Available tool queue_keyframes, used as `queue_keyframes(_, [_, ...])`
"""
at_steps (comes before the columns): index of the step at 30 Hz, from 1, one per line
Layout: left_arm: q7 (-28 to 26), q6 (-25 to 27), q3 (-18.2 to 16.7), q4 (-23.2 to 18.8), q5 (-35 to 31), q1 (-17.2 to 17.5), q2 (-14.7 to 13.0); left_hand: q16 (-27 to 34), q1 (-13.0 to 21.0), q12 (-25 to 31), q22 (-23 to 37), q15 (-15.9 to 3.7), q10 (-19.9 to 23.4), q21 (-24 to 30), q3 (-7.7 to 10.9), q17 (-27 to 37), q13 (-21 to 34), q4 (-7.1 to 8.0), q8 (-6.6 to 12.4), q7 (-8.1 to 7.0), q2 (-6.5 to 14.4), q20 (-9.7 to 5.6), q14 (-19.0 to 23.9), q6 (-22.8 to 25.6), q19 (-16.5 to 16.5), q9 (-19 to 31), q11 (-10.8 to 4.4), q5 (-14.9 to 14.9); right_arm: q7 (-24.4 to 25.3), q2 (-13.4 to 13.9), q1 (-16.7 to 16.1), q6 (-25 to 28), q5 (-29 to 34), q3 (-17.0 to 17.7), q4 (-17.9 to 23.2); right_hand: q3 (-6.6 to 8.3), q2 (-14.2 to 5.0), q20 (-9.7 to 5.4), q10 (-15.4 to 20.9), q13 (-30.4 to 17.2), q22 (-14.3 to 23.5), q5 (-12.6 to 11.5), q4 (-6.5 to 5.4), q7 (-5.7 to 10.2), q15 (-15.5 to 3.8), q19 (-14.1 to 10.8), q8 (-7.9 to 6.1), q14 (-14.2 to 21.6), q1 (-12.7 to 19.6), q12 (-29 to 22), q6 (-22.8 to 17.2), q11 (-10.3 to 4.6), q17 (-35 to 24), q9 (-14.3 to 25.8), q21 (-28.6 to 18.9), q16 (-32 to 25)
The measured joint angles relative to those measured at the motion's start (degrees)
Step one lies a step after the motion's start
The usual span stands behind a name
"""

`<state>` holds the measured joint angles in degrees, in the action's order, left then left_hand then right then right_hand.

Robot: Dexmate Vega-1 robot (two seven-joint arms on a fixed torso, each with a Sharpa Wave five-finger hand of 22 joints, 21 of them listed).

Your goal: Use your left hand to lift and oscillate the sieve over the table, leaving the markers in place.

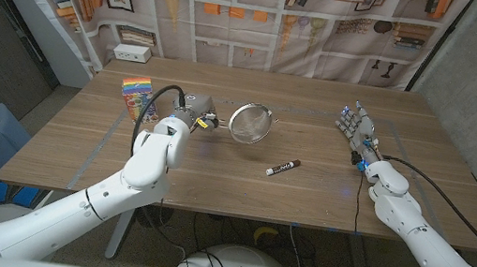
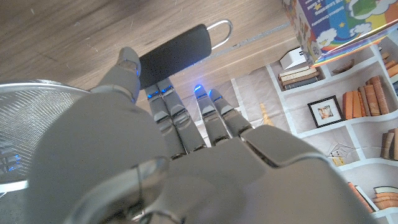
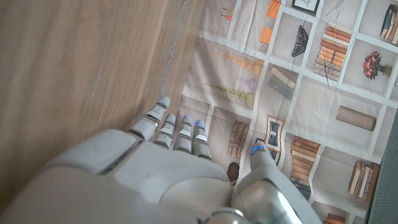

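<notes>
A round metal sieve (image 1: 251, 122) with a black handle sits near the middle of the table, its mesh bowl tilted toward the camera. My left hand (image 1: 190, 112) grips the handle just left of the bowl. In the left wrist view, the fingers (image 2: 166, 106) curl onto the black handle (image 2: 174, 53), with the mesh (image 2: 37, 118) beside the thumb. I cannot tell whether the bowl is clear of the wood. A black marker with a white cap (image 1: 283, 168) lies on the table in front of the sieve, to its right. My right hand (image 1: 354, 128) stands apart at the far right, fingers spread, holding nothing.
A colourful box (image 1: 136, 93) stands just left of my left hand and also appears in the left wrist view (image 2: 336, 25). A small white box (image 1: 132, 53) sits at the table's far left corner. A printed bookshelf backdrop hangs behind the table.
</notes>
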<state>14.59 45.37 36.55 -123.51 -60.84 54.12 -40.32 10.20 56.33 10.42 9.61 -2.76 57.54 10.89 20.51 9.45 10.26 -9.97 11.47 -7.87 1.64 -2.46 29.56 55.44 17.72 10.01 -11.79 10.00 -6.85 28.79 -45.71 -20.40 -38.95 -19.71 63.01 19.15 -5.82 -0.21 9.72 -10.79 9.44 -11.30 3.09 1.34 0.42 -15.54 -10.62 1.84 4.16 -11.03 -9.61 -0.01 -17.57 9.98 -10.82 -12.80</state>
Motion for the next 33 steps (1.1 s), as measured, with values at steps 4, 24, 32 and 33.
queue_keyframes(4, [-2.58, -0.36, -0.2, -0.06, 2.24, 0.12, 0.08, 0.0, 0.0, -0.01, 0.0, 0.0, 0.0, 0.0, 0.0, 0.0, 0.01, 0.0, 0.0, 0.0, 0.0, 0.0, 0.0, 0.0, 0.0, 0.0, 0.0, 0.0, 0.08, 0.22, -0.29, 0.08, -0.02, 0.12, 0.43, 0.0, 0.0, 0.0, 0.0, 0.0, 0.0, 0.0, 0.0, 0.0, 0.0, 0.0, 0.0, 0.0, 0.0, 0.0, 0.0, 0.0, 0.0, 0.0, 0.0, 0.0])
queue_keyframes(24, [-12.52, -2.85, -0.21, 0.64, 10.17, -0.26, -1.0, 0.0, 0.0, 0.23, 0.0, 0.0, -0.01, 0.0, 0.0, 0.0, 0.03, 0.0, -0.12, 0.1, 0.0, 0.0, 0.01, 0.26, 0.0, 0.01, -0.01, -0.04, 0.71, 0.74, -1.05, 0.61, -0.3, 0.53, 1.39, 0.0, 0.0, 0.0, 0.0, 0.0, 0.0, 0.0, 0.0, 0.32, 0.0, 0.0, 0.0, 0.0, 0.0, 0.0, -0.32, 0.0, -0.01, 0.0, 0.0, 0.0])
queue_keyframes(32, [-12.56, -2.36, 1.27, 0.9, 11.14, -1.81, -1.85, 0.0, 0.0, 0.22, 0.0, 0.0, 0.31, 0.0, -0.2, 0.0, 0.03, 0.15, -0.04, 0.1, 0.0, 0.0, 0.01, 0.26, 0.0, 0.01, 0.31, -0.09, 0.81, 0.74, -1.08, 0.61, -0.41, 0.63, 1.38, 0.0, 0.0, 0.0, 0.0, 0.0, 0.0, 0.0, 0.0, 0.32, 0.0, 0.0, 0.0, 0.0, 0.0, 0.0, -0.32, 0.0, -0.01, 0.0, 0.0, 0.0])
queue_keyframes(33, [-12.17, -2.14, 1.54, 0.91, 11.15, -2.11, -2.0, 0.0, 0.0, 0.22, 0.0, -0.01, 0.31, 0.0, -0.2, 0.0, 0.03, 0.15, 0.0, 0.1, 0.0, 0.0, 0.01, 0.26, 0.0, 0.01, 0.31, -0.09, 0.81, 0.72, -1.08, 0.61, -0.42, 0.63, 1.35, 0.0, 0.0, 0.0, 0.0, 0.0, 0.0, 0.0, 0.0, 0.32, 0.0, 0.0, 0.0, 0.0, 0.0, 0.0, -0.32, 0.0, -0.01, 0.0, 0.0, 0.0])
